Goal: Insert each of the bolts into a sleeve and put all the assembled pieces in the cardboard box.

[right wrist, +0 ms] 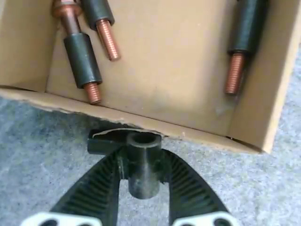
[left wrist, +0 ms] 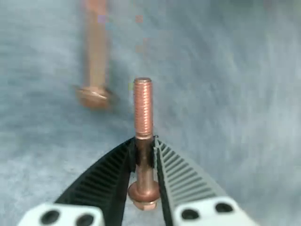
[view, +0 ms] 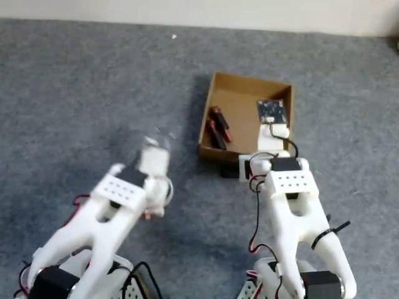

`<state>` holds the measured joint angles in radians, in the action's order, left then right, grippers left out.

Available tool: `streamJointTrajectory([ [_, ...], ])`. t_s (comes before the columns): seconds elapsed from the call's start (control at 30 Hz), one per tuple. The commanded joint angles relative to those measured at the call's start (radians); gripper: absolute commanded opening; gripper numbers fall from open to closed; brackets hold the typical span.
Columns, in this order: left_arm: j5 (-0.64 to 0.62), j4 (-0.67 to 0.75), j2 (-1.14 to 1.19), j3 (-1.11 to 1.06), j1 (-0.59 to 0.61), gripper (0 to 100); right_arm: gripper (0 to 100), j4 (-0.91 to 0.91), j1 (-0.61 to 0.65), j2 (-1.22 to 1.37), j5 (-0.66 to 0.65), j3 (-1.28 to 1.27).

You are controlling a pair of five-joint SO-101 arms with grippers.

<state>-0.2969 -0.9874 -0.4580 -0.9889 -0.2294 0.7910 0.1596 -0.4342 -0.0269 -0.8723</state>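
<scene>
The left gripper point(left wrist: 143, 141) pinches a copper bolt point(left wrist: 143, 110) on its shank just above the head, threaded end free over the grey carpet point(left wrist: 244, 94), where a second bolt point(left wrist: 96, 56) lies loose nearby. The right gripper point(right wrist: 142, 157) is clamped around a black sleeve point(right wrist: 142, 181), bore facing out, just outside the near wall of the cardboard box point(right wrist: 197, 134), which holds three assembled pieces point(right wrist: 82, 59). Both parts look rigid and light, the bolt probably slick, so holding mid-body with mating ends clear seems right.
</scene>
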Motion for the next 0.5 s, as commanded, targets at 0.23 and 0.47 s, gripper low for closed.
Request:
streamJointTrajectory([
  [0.23,-0.841,-0.089,0.007,0.259,0.291,1,0.7,-0.028,-0.015,-0.041,-0.038,0.002],
  [0.47,-1.026,-0.072,0.008,0.251,0.371,21,0.7,-0.028,-0.015,-0.041,-0.041,0.002],
])
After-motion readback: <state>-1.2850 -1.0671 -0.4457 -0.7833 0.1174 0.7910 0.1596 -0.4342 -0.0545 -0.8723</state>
